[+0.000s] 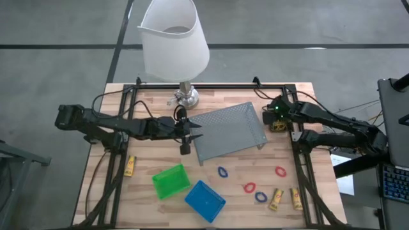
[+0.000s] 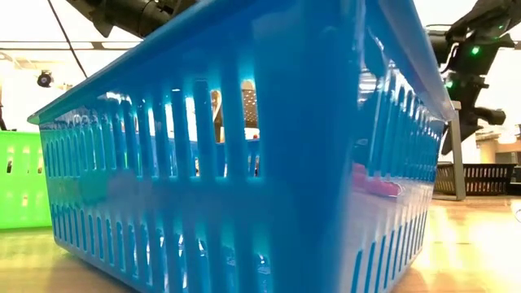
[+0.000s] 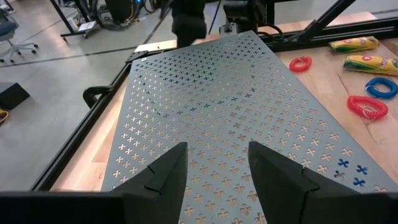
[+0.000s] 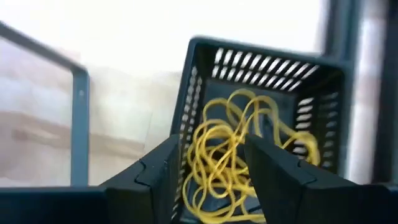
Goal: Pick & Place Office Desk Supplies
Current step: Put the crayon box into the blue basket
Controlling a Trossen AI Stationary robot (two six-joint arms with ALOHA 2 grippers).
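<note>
Butcher-block tabletop, right gripper (image 4: 211,177) at three o'clock, fingers apart over the black bin (image 4: 261,112) of yellow rubber bands (image 4: 233,162): I'd lift clear without snagging strands. Left gripper (image 3: 214,177), also apart, hovers over the mesh tray (image 3: 211,106), centre

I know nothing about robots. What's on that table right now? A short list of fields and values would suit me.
Table: wooden top
Lamp: white shade, at the far edge
Grey mesh tray, mid-table
Left gripper: open, at the tray's left edge
Right gripper: open, over a black bin holding yellow rubber bands
Green bin, near edge
Blue bin, beside the green one
Loose items: red loops, blue loops, yellow sticks
</note>
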